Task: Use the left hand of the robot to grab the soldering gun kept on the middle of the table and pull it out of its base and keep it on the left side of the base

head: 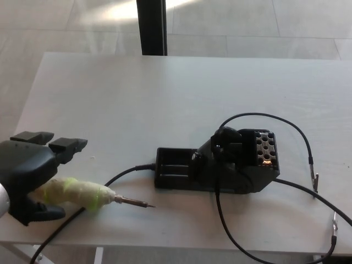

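My left hand (30, 173) is at the table's front left, open at the soldering gun (88, 195). The gun has a pale yellow-green handle and a thin metal tip (136, 203) pointing right, low over the table. It is out of its black base (217, 165), which sits in the middle of the table, to the right of the gun. The tip ends a short gap in front of the base's front left corner. The right hand does not show.
A black cable (124, 175) runs from the base under the gun toward the front edge. More black leads (300, 137) loop at the right with small clips (315, 179). A dark post (151, 26) stands behind the white table (165, 93).
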Controlling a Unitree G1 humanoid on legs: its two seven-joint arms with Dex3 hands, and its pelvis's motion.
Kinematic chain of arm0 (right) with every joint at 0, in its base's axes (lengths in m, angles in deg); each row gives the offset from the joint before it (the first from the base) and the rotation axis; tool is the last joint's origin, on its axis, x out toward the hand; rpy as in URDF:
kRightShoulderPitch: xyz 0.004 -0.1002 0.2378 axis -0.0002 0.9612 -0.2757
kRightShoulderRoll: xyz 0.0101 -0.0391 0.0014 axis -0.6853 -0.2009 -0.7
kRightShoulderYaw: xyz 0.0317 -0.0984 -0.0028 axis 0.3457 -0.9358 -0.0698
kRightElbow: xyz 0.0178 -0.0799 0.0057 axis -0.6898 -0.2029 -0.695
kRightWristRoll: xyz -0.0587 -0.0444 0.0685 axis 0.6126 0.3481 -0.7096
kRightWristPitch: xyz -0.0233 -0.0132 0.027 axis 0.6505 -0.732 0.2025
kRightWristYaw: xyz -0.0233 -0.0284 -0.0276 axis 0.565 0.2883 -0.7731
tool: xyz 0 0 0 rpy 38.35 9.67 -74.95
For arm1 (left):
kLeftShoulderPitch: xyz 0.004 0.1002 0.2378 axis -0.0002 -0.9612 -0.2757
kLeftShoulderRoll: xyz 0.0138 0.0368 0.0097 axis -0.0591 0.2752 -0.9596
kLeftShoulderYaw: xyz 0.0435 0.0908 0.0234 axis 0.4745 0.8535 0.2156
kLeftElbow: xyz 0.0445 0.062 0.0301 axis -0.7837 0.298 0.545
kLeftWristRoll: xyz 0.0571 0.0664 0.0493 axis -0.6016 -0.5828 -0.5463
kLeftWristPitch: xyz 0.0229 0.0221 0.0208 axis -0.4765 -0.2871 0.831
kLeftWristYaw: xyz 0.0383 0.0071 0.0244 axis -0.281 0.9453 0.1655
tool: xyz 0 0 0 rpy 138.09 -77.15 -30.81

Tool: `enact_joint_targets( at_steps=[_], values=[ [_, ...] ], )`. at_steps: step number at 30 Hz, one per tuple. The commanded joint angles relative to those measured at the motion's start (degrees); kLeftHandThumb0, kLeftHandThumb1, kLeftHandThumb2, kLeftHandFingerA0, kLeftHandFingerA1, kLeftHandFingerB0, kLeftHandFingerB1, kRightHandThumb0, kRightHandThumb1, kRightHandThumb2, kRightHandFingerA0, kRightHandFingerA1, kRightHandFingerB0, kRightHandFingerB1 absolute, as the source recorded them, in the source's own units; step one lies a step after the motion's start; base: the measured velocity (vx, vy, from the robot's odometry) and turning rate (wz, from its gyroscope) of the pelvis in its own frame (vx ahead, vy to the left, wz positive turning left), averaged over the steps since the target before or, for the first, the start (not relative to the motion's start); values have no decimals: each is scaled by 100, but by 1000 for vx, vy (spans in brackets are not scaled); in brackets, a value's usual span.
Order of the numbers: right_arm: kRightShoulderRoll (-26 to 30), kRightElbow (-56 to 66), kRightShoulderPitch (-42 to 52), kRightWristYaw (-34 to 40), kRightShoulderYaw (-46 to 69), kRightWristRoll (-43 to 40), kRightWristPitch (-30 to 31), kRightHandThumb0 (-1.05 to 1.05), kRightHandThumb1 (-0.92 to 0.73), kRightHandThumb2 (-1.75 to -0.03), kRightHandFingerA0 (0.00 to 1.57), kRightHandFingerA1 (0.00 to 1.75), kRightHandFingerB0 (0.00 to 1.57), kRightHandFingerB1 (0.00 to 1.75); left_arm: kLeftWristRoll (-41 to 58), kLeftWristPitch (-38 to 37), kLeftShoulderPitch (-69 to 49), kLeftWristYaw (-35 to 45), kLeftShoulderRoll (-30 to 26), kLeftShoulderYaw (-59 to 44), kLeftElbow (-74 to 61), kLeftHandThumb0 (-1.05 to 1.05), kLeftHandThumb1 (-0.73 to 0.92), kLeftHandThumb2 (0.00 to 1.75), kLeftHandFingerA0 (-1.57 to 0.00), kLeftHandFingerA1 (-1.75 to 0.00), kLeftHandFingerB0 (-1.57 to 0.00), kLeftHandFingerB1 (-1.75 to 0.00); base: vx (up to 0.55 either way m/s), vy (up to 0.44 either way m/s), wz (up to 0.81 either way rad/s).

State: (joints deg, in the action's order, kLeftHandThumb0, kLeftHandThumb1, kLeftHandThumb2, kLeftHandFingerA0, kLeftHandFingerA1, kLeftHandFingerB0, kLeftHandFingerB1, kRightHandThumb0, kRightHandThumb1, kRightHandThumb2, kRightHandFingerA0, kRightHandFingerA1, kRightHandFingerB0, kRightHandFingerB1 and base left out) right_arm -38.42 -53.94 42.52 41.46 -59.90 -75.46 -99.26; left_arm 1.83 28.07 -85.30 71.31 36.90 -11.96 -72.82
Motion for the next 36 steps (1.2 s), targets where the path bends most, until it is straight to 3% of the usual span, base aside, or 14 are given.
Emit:
enact_joint_targets(
  at_steps=[1,7,14,15,16,18,20,21,22,23,25,33,34,36],
  values=[
    [120,91,6,-27,50,-111,157,-105,-80,-78,157,101,89,115,-137,-44,-34,-10,-158,-63,-54,-78,50,83,0,-21,-4,-12,0,0,0],
    [114,126,0,-56,136,-185,232,-105,-79,-77,157,107,81,121,204,-19,-111,223,-309,-378,-325,-86,54,85,0,-18,0,-2,0,0,0],
    [105,212,17,-128,123,-196,335,-105,-77,-78,157,106,74,124,1807,-126,-846,1673,-1336,-1879,-1466,-88,60,96,0,-22,0,-7,0,0,0],
    [82,298,10,-15,97,-161,441,-105,-78,-79,157,108,70,127,2394,-129,-1303,2020,-1407,-3069,-1724,-73,58,79,0,0,0,-7,0,0,0],
    [79,309,9,-2,94,-157,454,-105,-78,-79,157,108,70,127,2469,-128,-1363,2063,-1419,-3210,-1758,-73,58,79,0,0,0,-7,0,0,0],
    [79,295,4,-20,118,-190,466,-105,-78,-79,157,108,73,126,2984,-66,-1585,2362,-1299,-4307,-1789,-73,77,63,0,0,0,-11,0,0,0],
    [74,304,17,-23,109,-186,469,-105,-78,-80,157,108,73,129,3525,45,-1668,2568,-1117,-5303,-1527,-92,67,101,0,-17,0,-4,0,0,0],
    [68,313,23,-24,103,-182,468,-105,-78,-80,157,108,72,129,3705,31,-1649,2540,-1040,-5529,-1399,-75,61,81,0,0,0,-7,0,0,0],
    [60,339,37,-31,91,-176,476,-105,-78,-80,157,108,71,130,3896,289,-1659,2626,-940,-6145,-1236,-78,80,64,0,0,0,-10,0,0,0],
    [46,327,19,-49,64,-164,467,-105,-78,-80,157,107,69,129,3941,459,-1759,2709,-896,-6605,-1095,-89,68,102,0,-22,0,-6,0,0,0],
    [31,278,-17,-42,44,-153,456,-105,-78,-80,157,107,68,130,4182,571,-2130,2480,-475,-7388,-581,-98,68,99,0,-14,0,0,0,0,0],
    [-181,166,64,61,6,-129,274,-105,-81,-74,157,102,62,130,4478,291,-3373,1961,664,-7177,1094,-84,60,96,0,-26,-4,-10,0,0,0],
    [-201,108,63,23,27,-158,232,-105,-81,-75,157,101,62,131,4534,252,-3322,1769,1003,-6841,1837,-77,52,93,0,-45,-4,-28,0,0,0],
    [-206,136,91,5,45,-180,265,-105,-79,-77,157,103,64,130,4434,123,-3250,1514,1206,-6602,2341,-81,53,91,-2,-53,-9,-24,0,0,0]
  ],
)
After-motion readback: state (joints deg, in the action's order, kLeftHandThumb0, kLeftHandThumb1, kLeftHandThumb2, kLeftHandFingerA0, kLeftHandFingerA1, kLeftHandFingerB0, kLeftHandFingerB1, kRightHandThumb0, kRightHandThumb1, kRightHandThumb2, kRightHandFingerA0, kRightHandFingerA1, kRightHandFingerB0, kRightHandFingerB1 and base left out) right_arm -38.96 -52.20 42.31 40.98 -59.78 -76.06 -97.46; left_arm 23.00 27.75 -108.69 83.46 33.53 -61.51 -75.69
